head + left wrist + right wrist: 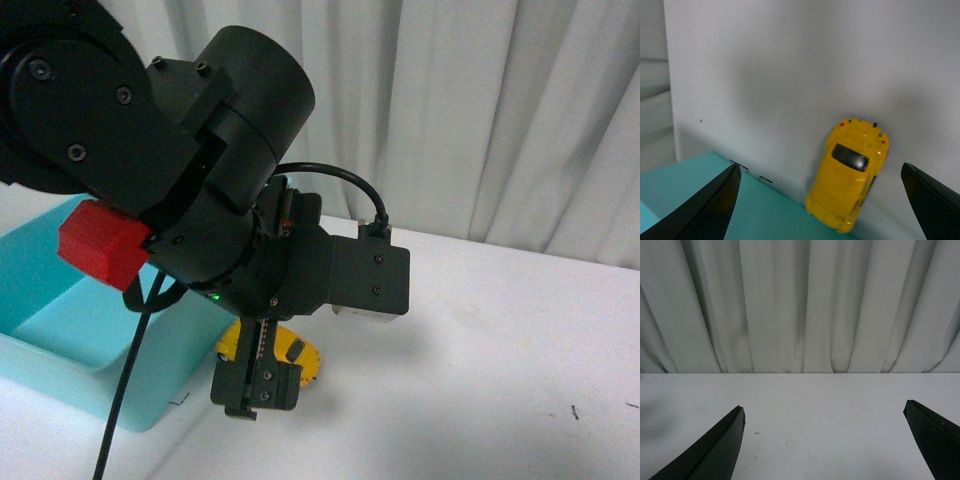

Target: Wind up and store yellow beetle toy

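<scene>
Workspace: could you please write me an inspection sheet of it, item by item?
Surface: white table, a few small dark marks.
Job's things: beetle toy on its wheels on the table, beside the teal bin; not gripped.
Clutter: nothing seen.
Grippers: left gripper open, above the toy; right gripper open, empty.
Cables: black cable loops behind the left gripper.
Surroundings: pale curtain behind the table.

Beetle toy (850,182) sits on table (480,380) just R of bin (100,395), outside its R wall. L arm (200,200) hangs over bin's R corner. Curtain (480,110) behind bin.
</scene>
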### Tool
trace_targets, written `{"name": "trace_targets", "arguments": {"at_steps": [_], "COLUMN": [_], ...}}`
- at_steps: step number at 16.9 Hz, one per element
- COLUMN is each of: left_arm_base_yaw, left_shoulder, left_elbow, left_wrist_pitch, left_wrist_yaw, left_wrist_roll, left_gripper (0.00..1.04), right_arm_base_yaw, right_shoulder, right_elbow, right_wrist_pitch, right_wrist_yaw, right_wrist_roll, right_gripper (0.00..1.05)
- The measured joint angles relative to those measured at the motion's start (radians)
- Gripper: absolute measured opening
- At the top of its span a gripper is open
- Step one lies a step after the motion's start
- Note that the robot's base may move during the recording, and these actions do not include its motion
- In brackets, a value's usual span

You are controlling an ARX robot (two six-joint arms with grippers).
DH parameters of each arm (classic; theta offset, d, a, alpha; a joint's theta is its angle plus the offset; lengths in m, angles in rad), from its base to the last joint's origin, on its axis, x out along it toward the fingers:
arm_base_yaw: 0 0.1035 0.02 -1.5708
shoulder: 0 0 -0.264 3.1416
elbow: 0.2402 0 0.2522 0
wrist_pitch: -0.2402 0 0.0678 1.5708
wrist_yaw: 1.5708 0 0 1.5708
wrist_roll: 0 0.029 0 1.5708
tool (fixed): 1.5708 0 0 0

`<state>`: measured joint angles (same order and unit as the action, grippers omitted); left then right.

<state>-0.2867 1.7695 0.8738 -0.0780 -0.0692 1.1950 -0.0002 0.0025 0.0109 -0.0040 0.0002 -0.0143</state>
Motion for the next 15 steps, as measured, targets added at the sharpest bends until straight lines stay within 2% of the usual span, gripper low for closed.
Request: {"name": "trace_targets", "arguments": {"at_steps": [2, 6, 9, 12, 14, 15], "left_arm_base_yaw": [-0.002, 0.011, 0.028, 0.046, 0.045, 0.041], "left_shoulder": [0.081, 0.161, 0.205, 0.23, 0.234, 0.234], "left_elbow": [0.067, 0.124, 0.15, 0.159, 0.174, 0.177], "left_wrist_pitch": [-0.032, -0.143, -0.158, -0.201, -0.205, -0.205], "left_wrist_yaw": [-0.028, -0.063, -0.099, -0.14, -0.129, -0.121], "left_wrist_roll": [0.121, 0.227, 0.194, 0.06, 0.051, 0.056], "left_gripper": [0.98, 0.98, 0.98, 0.98, 0.98, 0.93], "right_arm_base_yaw": [0.0, 0.0, 0.0, 0.0, 0.0, 0.0], "right_shoulder": [0.0, 0.0, 0.0, 0.0, 0.0, 0.0], "right_elbow": [0.0, 0.0, 0.0, 0.0, 0.0, 0.0], "right_wrist_pitch": [0.0, 0.0, 0.0, 0.0, 0.0, 0.0], "right_wrist_yaw": [0.0, 0.0, 0.0, 0.0, 0.0, 0.0], "right_wrist_roll": [0.0, 0.0, 0.0, 0.0, 0.0, 0.0], "right_gripper": [0.98, 0.98, 0.98, 0.98, 0.98, 0.98]}}
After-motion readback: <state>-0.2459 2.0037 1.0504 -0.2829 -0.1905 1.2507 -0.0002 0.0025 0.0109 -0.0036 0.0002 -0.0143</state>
